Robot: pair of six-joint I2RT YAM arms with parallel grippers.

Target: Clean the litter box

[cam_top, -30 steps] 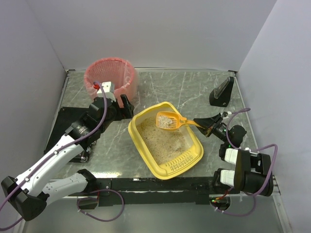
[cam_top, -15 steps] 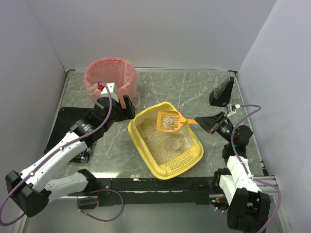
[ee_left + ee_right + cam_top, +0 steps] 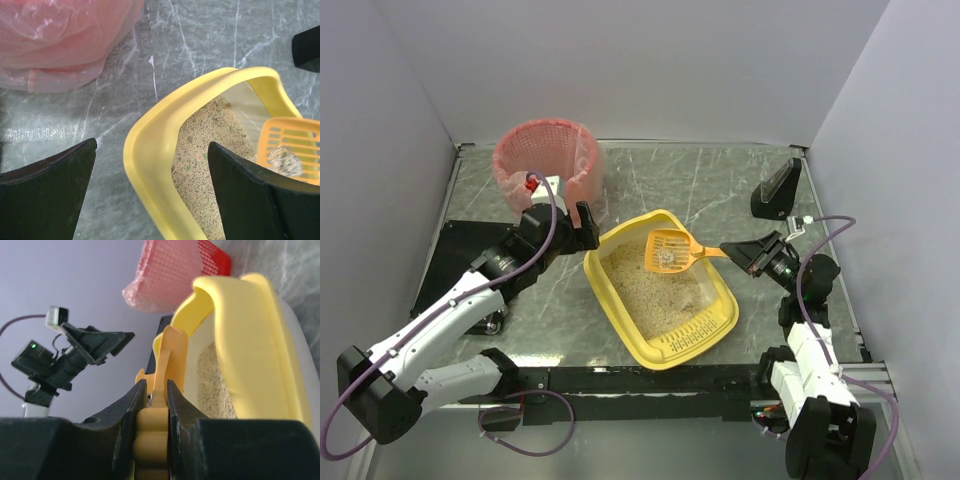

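Note:
The yellow litter box (image 3: pixel 608 292) with beige litter sits at the table's middle, its slotted lip toward the near edge. My right gripper (image 3: pixel 738 254) is shut on the handle of the orange slotted scoop (image 3: pixel 668 249), held above the box's far end with a clump in it. In the right wrist view the jaws clamp the scoop handle (image 3: pixel 154 427) beside the box wall (image 3: pixel 250 350). My left gripper (image 3: pixel 582 226) is open at the box's far left corner; in the left wrist view the box rim (image 3: pixel 150 150) lies between the fingers (image 3: pixel 47 192).
A round red basket with a pink liner (image 3: pixel 546 158) stands at the back left, also in the left wrist view (image 3: pixel 65 35). A black wedge-shaped holder (image 3: pixel 777 190) stands at the back right. Grey walls close in the table on three sides.
My left gripper has lowered slightly at the box's far left corner. My right arm has swung and the scoop has shifted slightly with its clump.

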